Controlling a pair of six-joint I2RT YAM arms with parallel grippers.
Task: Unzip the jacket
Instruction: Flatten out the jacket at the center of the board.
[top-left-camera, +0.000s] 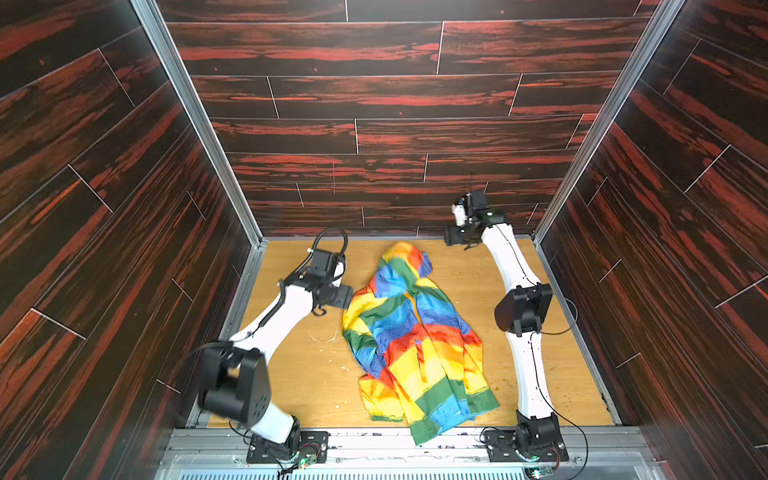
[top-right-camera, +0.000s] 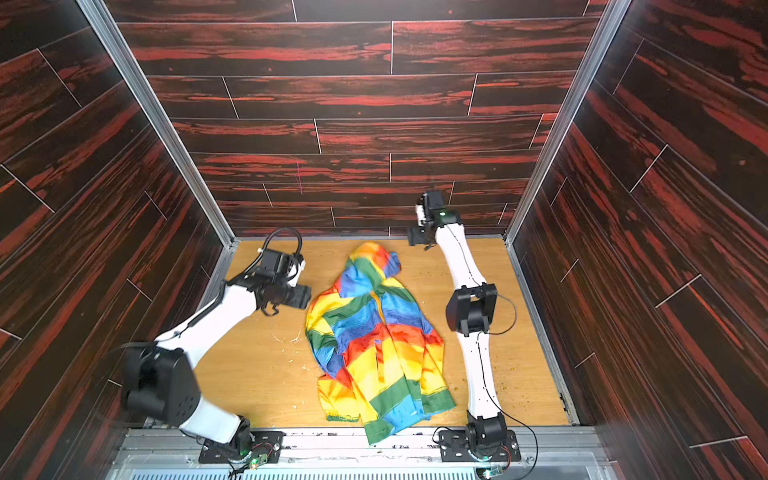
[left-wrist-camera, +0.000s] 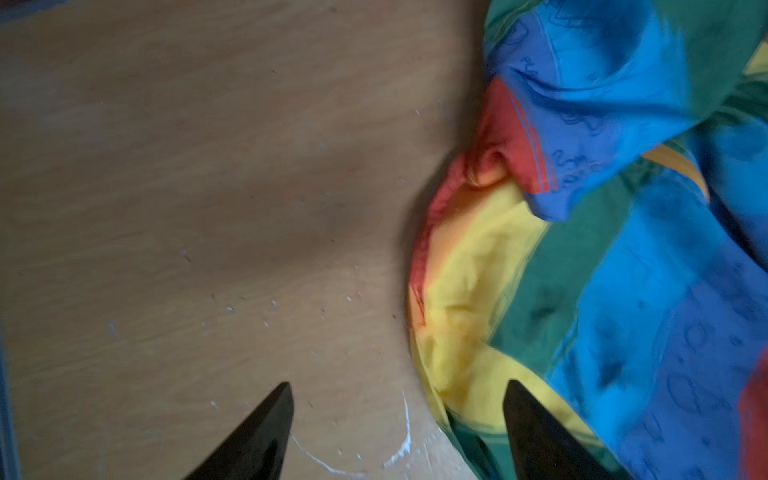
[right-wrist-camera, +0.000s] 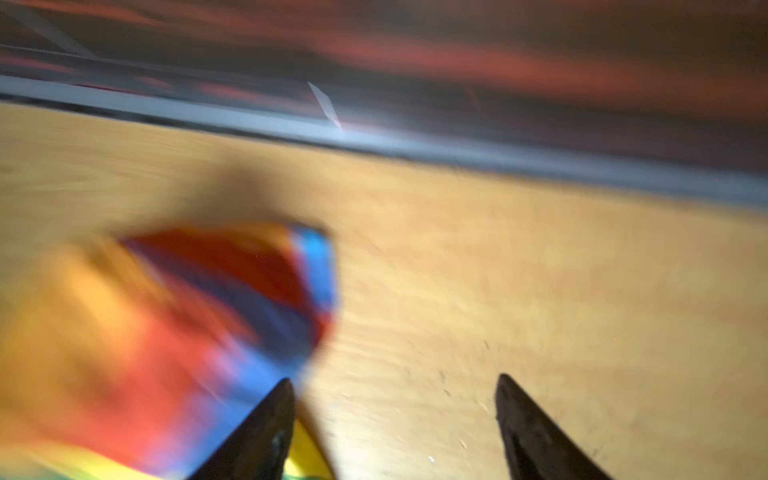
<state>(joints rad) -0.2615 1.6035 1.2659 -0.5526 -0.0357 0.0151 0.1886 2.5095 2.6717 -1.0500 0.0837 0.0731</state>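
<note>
The left end effector (left-wrist-camera: 397, 384) stands open and empty, one finger over bare worktop (left-wrist-camera: 187, 208) and the other over the yellow edge of the jacket (left-wrist-camera: 602, 270); I cannot tell whether it touches the cloth. The right end effector (right-wrist-camera: 395, 378) is open and empty too, raised near the back wall (top-left-camera: 374, 137), with the hood (right-wrist-camera: 187, 299) blurred beside one finger. In both top views the jacket lies crumpled mid-worktop between the arms, hood toward the back wall, one bottom corner reaching over the front rail. The zipper (top-left-camera: 413, 309) shows as a yellow-orange line below the collar and looks closed there; lower down, folds hide it. So I judge no unzipping is done yet: finding and gripping the pull, pinning the collar, and drawing the pull down all remain.
</note>
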